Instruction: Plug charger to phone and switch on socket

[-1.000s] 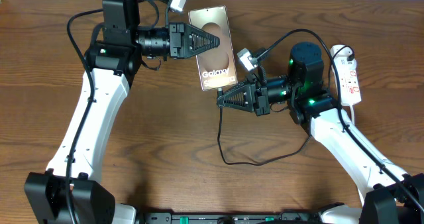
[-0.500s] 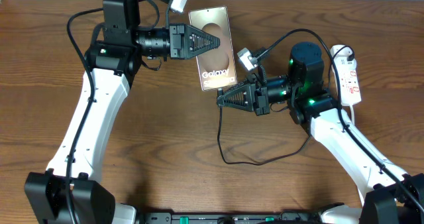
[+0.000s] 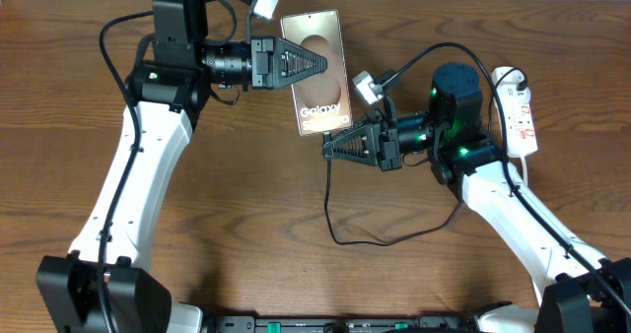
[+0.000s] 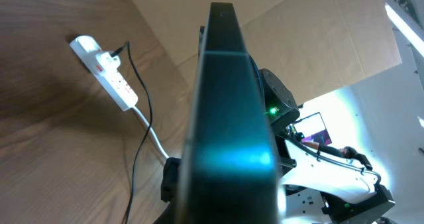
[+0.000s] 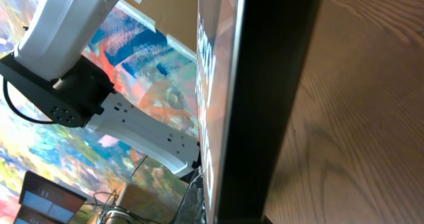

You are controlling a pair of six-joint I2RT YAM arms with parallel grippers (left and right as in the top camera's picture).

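Jaws both closed: left gripper [image 3: 317,63] clamps phone [image 3: 325,111] at middle of left side, right gripper [image 3: 328,148] pinches charger [image 3: 327,200]; align tip squarely.

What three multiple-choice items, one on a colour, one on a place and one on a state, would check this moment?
1. What colour is the lettering on the phone?
A. red
B. white
C. blue

2. Where does the socket lie?
A. under the phone
B. to the right of the right arm
C. at the far left

3. What holds the phone?
A. nothing, it lies free
B. a human hand
C. the left gripper

Answers:
1 B: "Galaxy" reads white on the bronze-grey face.
2 B: the overhead view shows the white strip just past that arm.
3 C: its fingers close over the phone, whose edge fills the left wrist view.
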